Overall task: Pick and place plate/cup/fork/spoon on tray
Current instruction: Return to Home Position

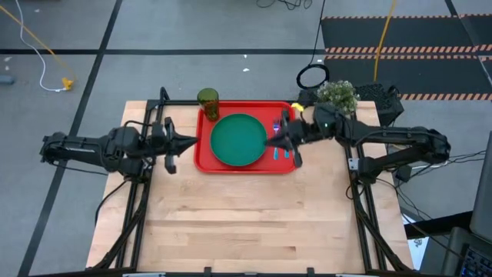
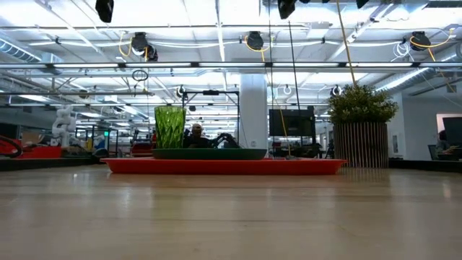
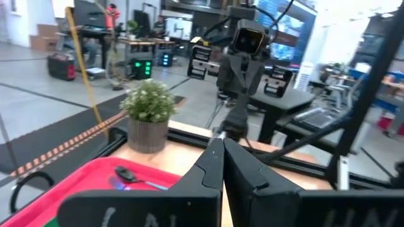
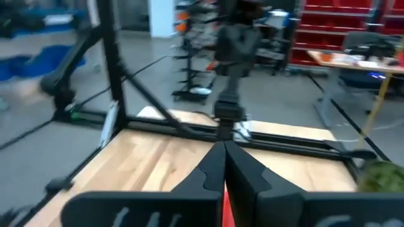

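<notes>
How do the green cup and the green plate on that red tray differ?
The cup stands tall and narrow at the tray's back left corner; the plate lies flat and wide in the middle. The cup looks see-through olive, the plate solid dark green. Both are green and sit on the tray.

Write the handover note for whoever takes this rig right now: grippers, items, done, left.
Left gripper: shut, empty, by the tray's left edge.
Right gripper: shut, empty, above the plate's right edge.
Tray: red, at the table's far side.
Plate: on the tray, centre.
Cup: upright at the tray's far left corner, apparently inside the rim.
Fork and spoon: on the tray right of the plate, the spoon largely hidden from above by the right arm.
Done: all four items appear placed.
Left: pull both arms back; confirm the cup.
</notes>
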Available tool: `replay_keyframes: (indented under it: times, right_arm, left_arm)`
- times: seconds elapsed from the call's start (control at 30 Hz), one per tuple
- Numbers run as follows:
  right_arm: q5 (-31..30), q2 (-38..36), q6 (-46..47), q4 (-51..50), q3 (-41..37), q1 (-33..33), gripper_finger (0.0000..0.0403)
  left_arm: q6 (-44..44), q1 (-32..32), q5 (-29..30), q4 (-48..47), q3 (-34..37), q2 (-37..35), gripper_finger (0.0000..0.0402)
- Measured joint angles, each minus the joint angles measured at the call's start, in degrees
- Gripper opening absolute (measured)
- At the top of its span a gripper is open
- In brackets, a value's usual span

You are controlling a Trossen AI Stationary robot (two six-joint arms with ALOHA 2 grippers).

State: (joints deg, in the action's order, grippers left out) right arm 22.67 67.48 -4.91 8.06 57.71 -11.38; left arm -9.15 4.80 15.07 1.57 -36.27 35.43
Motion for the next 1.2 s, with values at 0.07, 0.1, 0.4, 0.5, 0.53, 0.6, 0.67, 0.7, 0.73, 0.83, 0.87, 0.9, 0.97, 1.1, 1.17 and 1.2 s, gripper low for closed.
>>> replay_keyframes:
  times: [0.07,0.1,0.4,0.5,0.53,0.6,0.67,0.7,0.73,0.83,0.87,0.9,0.97,1.1,1.17,1.2]
  right_arm:
    - [-0.2,0.0,-0.3,-0.6,0.0,2.5,0.0]
    - [-0.6,0.0,-0.3,-1.0,0.0,3.6,0.0]
    - [-3.1,-2.8,-6.4,-4.1,-1.3,9.8,0.0]
    - [-3.1,-5.7,-6.4,-2.0,-5.1,10.6,0.0]
    - [-3.3,-6.9,-6.3,-1.5,-6.6,10.8,0.0]
    - [-5.1,-9.7,-6.0,-0.5,-9.8,11.3,0.0]
    - [-6.7,-13.0,-6.1,0.5,-13.5,11.6,0.0]
    - [-7.6,-14.8,-6.1,0.9,-15.4,11.6,0.0]
    - [-8.4,-16.6,-6.1,1.0,-17.3,11.6,0.0]
    - [-10.7,-21.9,-6.2,1.0,-22.8,11.6,0.0]
    - [-10.9,-23.4,-6.5,1.0,-24.4,11.6,0.0]
    - [-10.9,-25.2,-7.0,1.0,-26.2,11.6,0.0]
    - [-10.9,-28.0,-7.6,1.1,-29.7,11.5,0.0]
    - [-10.9,-32.5,-5.7,3.9,-37.1,11.5,0.0]
    - [-10.9,-34.0,-4.4,8.7,-41.1,11.5,0.0]
    - [-10.9,-34.5,-4.1,11.2,-42.9,11.5,0.0]
  left_arm:
    - [0.5,1.5,0.0,-0.6,0.0,-0.3,0.0004]
    - [0.6,2.3,0.0,-1.3,0.0,-0.3,0.0003]
    - [0.1,6.6,0.9,-6.6,0.0,0.1,0.0002]
    - [-0.2,7.0,3.4,-6.6,0.0,0.2,0.0003]
    - [-0.4,7.0,4.2,-6.5,0.0,0.2,0.0002]
    - [-0.6,7.0,5.9,-6.5,0.0,0.2,0.0002]
    - [-0.6,7.0,7.6,-6.5,0.0,0.2,0.0002]
    - [-0.4,7.0,8.3,-6.5,0.0,0.2,0.0002]
    - [-0.3,7.0,8.9,-6.5,0.0,0.2,0.0002]
    - [-0.7,7.0,10.0,-6.5,0.0,0.2,0.0002]
    - [-1.0,7.0,10.1,-6.5,0.0,0.2,0.0002]
    - [-1.0,7.0,10.1,-6.5,0.0,0.2,0.0002]
    - [-0.8,7.0,10.1,-6.3,0.0,0.4,0.0002]
    - [1.0,7.0,10.1,-6.6,0.0,1.5,0.0001]
    - [1.6,6.6,10.1,-6.7,0.0,2.2,0.0001]
    - [1.5,6.4,10.1,-7.4,0.0,2.6,0.0001]
